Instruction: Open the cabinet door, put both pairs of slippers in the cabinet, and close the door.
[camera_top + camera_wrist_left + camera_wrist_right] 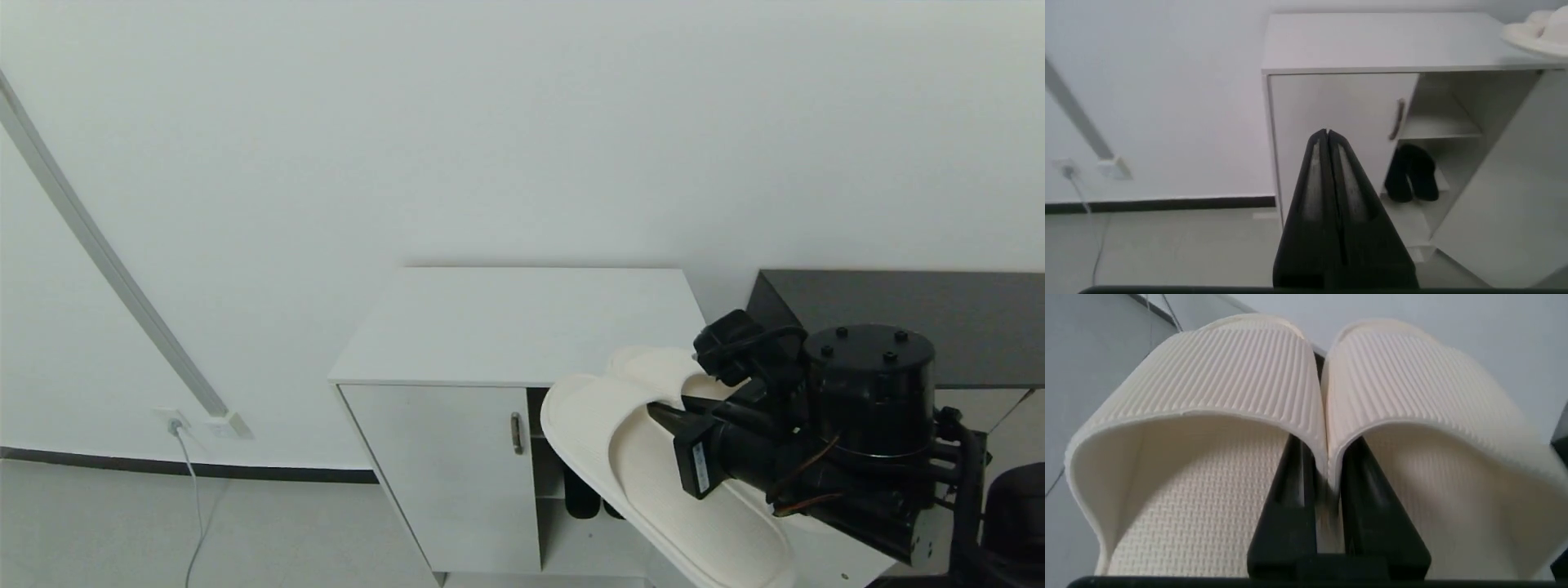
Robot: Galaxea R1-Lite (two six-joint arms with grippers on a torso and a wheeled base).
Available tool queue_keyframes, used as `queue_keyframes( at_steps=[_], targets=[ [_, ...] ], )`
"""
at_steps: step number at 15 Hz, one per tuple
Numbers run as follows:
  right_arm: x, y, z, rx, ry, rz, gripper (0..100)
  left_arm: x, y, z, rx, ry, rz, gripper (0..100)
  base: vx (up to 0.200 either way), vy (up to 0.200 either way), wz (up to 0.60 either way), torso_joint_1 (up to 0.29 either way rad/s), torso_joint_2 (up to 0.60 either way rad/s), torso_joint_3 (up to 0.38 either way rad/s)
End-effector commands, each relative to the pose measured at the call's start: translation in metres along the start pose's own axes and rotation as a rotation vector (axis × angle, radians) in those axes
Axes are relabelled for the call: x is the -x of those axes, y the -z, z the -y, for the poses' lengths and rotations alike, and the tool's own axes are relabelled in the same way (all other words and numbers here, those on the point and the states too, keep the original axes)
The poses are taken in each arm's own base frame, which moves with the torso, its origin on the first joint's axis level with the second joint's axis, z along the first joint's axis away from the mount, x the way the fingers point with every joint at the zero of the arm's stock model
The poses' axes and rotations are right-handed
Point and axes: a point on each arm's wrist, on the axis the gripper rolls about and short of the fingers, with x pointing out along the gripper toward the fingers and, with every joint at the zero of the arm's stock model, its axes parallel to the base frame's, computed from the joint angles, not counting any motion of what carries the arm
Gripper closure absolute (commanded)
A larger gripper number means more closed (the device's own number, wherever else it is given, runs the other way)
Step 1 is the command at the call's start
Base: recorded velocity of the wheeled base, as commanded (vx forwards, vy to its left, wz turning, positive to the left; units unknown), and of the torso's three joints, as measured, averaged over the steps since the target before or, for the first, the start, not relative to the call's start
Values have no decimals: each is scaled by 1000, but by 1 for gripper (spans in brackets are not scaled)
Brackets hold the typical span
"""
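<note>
A white cabinet [506, 327] stands against the wall; its left door [445, 465] is closed and its right door [1503, 212] hangs open. A black pair of slippers [1411, 173] stands upright on the lower shelf inside. My right gripper [1327, 494] is shut on a pair of cream slippers [620, 457], its fingers pinching their inner edges together, held in the air in front of the cabinet's open right half. My left gripper [1328, 143] is shut and empty, low and facing the closed door with its metal handle [1398, 119].
A dark countertop [914, 318] adjoins the cabinet on the right. A wall socket [173, 423] with a cable sits low on the left wall, beside a slanted grey conduit [106, 253]. Open floor [204, 531] lies left of the cabinet.
</note>
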Motion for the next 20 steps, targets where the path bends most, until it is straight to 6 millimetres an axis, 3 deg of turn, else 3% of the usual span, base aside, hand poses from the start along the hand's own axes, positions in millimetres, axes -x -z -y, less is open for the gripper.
queue_keyframes(
  at_steps=[1,14,20],
  targets=[
    [0,0,0,4,-1,1,100,0,1,0,0,0,-2,100,0,0,0,0,0,0],
    [3,5,-10,18,-33,-6,100,0,0,0,0,0,-1,100,0,0,0,0,0,0],
    [4,6,-10,30,-35,-10,100,0,0,0,0,0,-1,100,0,0,0,-143,320,176]
  ],
)
